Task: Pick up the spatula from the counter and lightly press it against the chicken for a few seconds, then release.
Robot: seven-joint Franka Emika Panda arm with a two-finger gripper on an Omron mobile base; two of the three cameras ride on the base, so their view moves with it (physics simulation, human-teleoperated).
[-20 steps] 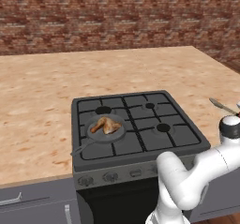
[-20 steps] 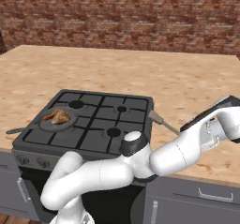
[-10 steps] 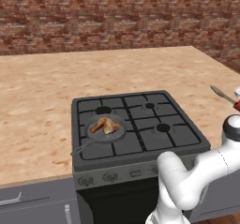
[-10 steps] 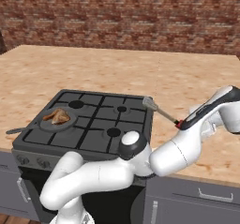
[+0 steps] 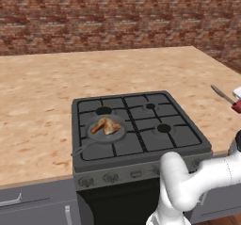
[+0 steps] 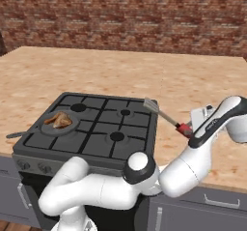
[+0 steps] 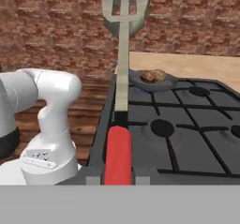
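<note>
The spatula (image 7: 123, 73) has a red handle and a slotted grey blade. My gripper (image 7: 118, 175) is shut on the red handle, and the blade points away from the hand. In the right base view the spatula (image 6: 164, 115) hangs in the air off the stove's right side, its blade over the stove's right edge, held by the gripper (image 6: 189, 129). At the right edge of the left base view, the spatula (image 5: 220, 93) shows beside the gripper (image 5: 238, 105). The browned chicken (image 5: 107, 125) (image 6: 58, 120) (image 7: 152, 75) lies in a small grey pan (image 5: 94, 135) (image 6: 70, 127) on the stove's front left burner, well apart from the blade.
The black gas stove (image 5: 157, 144) (image 6: 103, 150) is set into a light speckled counter (image 5: 37, 106) (image 6: 193, 80). A brick wall (image 5: 117, 21) runs behind. The pan's handle (image 6: 17, 135) sticks out past the stove's left front. My own arm curves in front of the stove.
The spatula has come up off the counter in my shut gripper and swung toward the stove, its blade now over the right edge.
</note>
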